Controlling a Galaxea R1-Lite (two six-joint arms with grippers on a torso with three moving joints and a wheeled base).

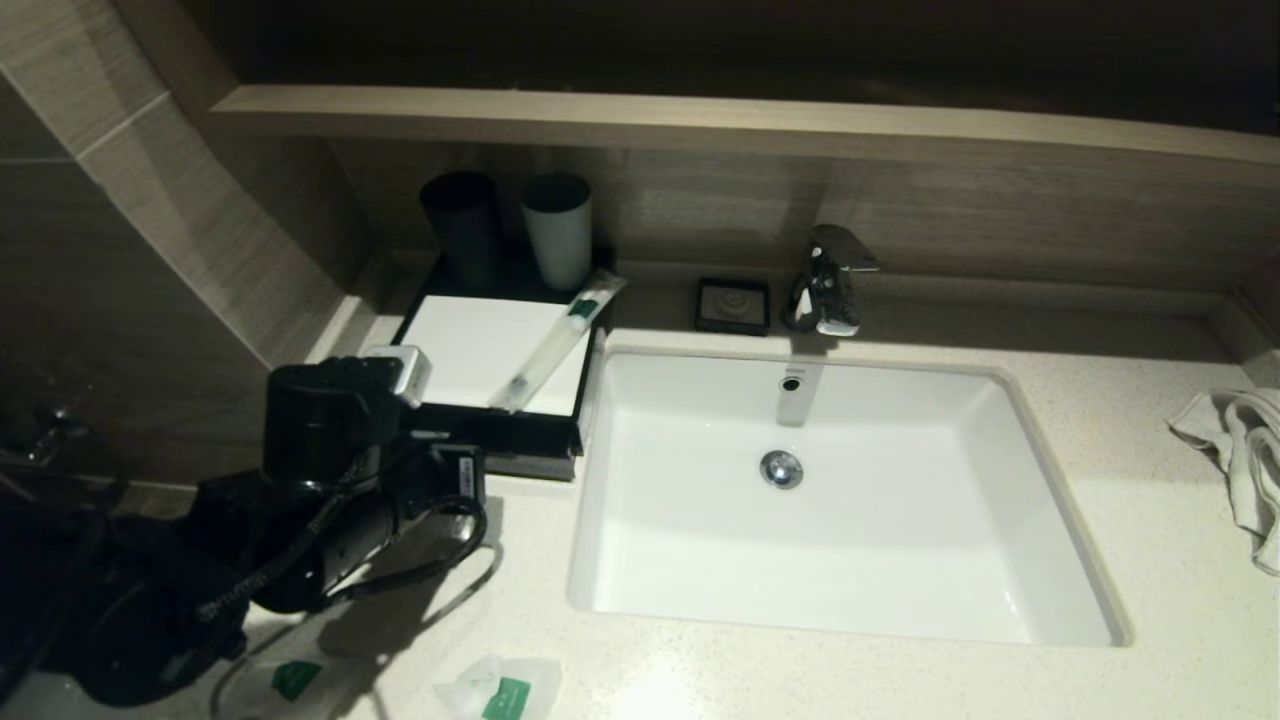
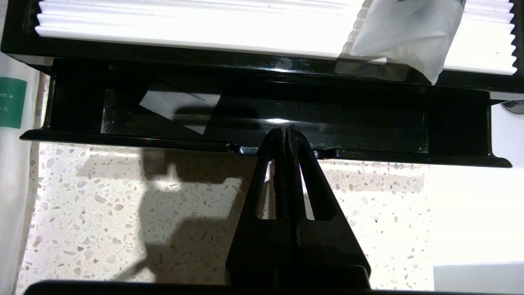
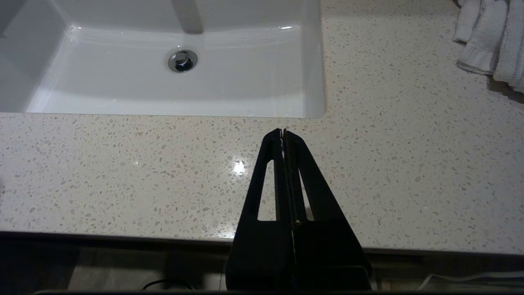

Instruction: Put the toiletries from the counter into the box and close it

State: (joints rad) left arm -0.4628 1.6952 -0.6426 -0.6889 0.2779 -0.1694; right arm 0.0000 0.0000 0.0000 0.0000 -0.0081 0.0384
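The black box (image 1: 450,340) with a white top sits left of the sink on the counter (image 1: 1100,480). One long packet (image 1: 555,335) lies slanted across its top, and the packet's end (image 2: 409,37) overhangs the front edge. The drawer (image 2: 368,123) stands pulled out a little; a pale flat sheet (image 2: 180,108) shows inside. My left gripper (image 2: 285,132) is shut and empty, tips at the drawer's front lip. Two small pouches (image 1: 295,678) (image 1: 505,695) lie near the counter's front edge. My right gripper (image 3: 283,132) is shut, hovering over the counter in front of the sink.
White sink (image 1: 1000,400) with chrome faucet (image 1: 825,285) fills the middle. Black cup (image 1: 462,225) and grey cup (image 1: 557,228) stand on the back part of the box. Black soap dish (image 1: 733,305) sits by the faucet; a towel (image 1: 1245,455) lies far right. A green-labelled white packet (image 2: 10,102) lies beside the box.
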